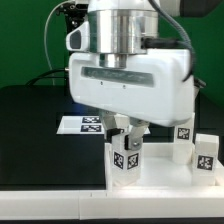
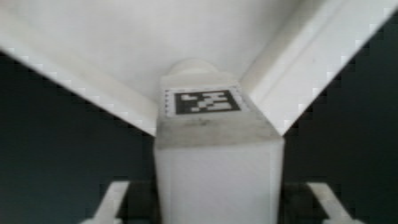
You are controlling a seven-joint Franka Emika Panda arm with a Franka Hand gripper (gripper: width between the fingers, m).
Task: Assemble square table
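Exterior view: the gripper (image 1: pixel 128 128) hangs low over the white tabletop, its large white housing filling the upper middle of the frame. Between its two dark fingers (image 1: pixel 137 131) stands a short chunky white leg (image 1: pixel 126 157), upright, its black-and-white tag facing the camera. The fingers sit against the leg's upper part on either side; the claw is partly closed and clamped on this leg.

The leg's base meets the white tabletop (image 1: pixel 160 180), which lies in the near right of the scene. Whether the leg is seated in a corner socket cannot be told from this angle.

Two further white legs stand upright toward the exterior view's right: one (image 1: pixel 183 140) partly behind the gripper housing, another (image 1: pixel 206 153) at the frame edge. Both show tags.

The marker board (image 1: pixel 83 124) lies flat on the table behind the gripper, toward the exterior view's left.

Wrist view: the held leg (image 2: pixel 217 160) runs down the centre, tag visible near its end, with both fingertips (image 2: pixel 114 200) flanking it. The tabletop rim (image 2: pixel 107 60) meets at a corner hidden behind the leg.
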